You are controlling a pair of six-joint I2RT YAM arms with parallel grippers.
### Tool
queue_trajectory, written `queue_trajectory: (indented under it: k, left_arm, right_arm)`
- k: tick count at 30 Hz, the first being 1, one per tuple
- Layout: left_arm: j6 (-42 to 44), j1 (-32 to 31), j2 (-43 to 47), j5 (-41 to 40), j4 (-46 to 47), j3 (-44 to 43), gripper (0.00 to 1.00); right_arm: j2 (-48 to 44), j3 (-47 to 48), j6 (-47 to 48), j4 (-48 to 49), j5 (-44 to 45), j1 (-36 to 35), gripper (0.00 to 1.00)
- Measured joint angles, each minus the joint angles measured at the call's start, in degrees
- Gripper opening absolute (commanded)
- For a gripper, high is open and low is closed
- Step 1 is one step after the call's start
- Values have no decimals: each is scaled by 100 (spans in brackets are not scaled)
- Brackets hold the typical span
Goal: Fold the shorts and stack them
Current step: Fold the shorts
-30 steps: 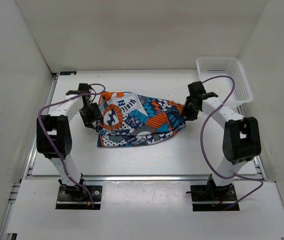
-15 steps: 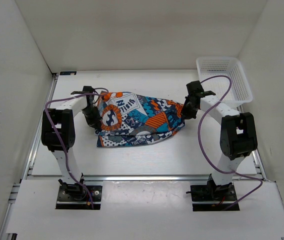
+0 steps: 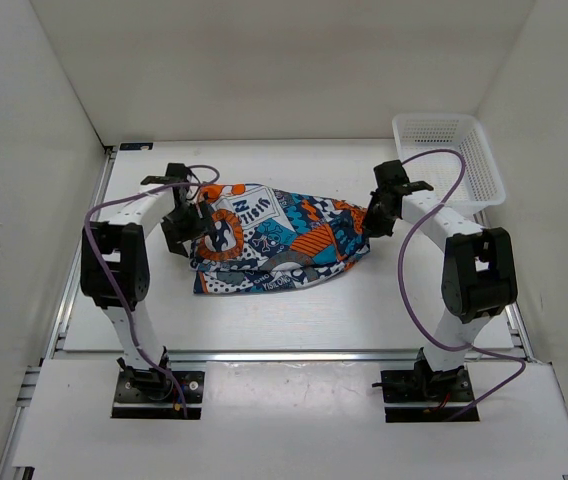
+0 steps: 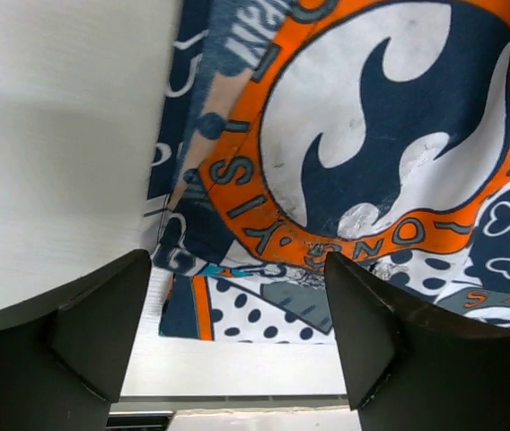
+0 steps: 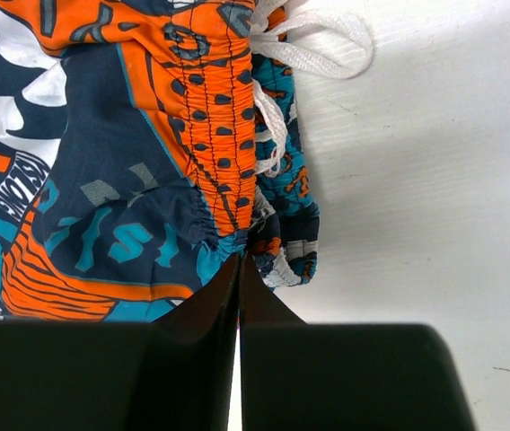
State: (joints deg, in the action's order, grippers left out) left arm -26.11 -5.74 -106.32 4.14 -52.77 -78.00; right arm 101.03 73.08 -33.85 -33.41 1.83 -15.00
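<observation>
The shorts lie folded in the middle of the table, waistband end to the right. My left gripper hovers open over their left edge. In the left wrist view its jaws stand wide apart above the orange-ringed print, holding nothing. My right gripper is at the right corner of the shorts. In the right wrist view it is shut, with the gathered orange waistband bunched at its tips. A white drawstring lies loose beside the waistband.
A white plastic mesh basket stands at the back right corner, behind my right arm. White walls enclose the table on the left, back and right. Bare table shows in front of the shorts.
My left gripper has shifted slightly right and back, onto the shorts' left edge. The right gripper and the shorts have barely moved.
</observation>
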Motion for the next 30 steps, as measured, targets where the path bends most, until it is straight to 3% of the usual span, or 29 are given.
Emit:
queue_trajectory:
  k: [1, 4, 5, 6, 13, 22, 23, 24, 25, 27, 30]
  left_arm:
    - [2, -33, -33, -4, -15, -26, 89]
    - [26, -164, -229, -15, -17, -50, 66]
    - [33, -192, -315, -13, -17, -50, 58]
    - [44, -225, -402, -13, -15, -50, 44]
    - [70, -262, -651, -11, -15, -50, 10]
    - [92, -258, -531, -151, -83, -50, 10]
    - [81, -258, -470, -203, -98, -50, 16]
    - [68, -251, -398, -264, -111, -50, 27]
    - [61, -240, -321, -350, -122, -50, 51]
    - [35, -229, -240, -507, -136, -66, 71]
    - [28, -186, -258, -645, -142, -107, 76]
  right_arm:
    - [-4, 0, 0, -2, -11, 0, 1]
    - [-9, 0, 2, -9, -35, 0, 1]
    - [-7, 0, 2, -13, -39, 0, 1]
    - [-9, 0, 2, -15, -46, 0, 1]
    - [-9, 0, 2, -17, -48, 0, 1]
    - [-52, 0, 4, -42, -48, 0, 1]
    - [-63, 0, 2, -48, -48, 0, 1]
    - [-81, 0, 4, -57, -48, 0, 1]
    - [-94, 0, 4, -70, -48, 0, 1]
    - [-103, 0, 2, -79, -48, 0, 1]
    - [-105, 0, 2, -85, -48, 0, 1]
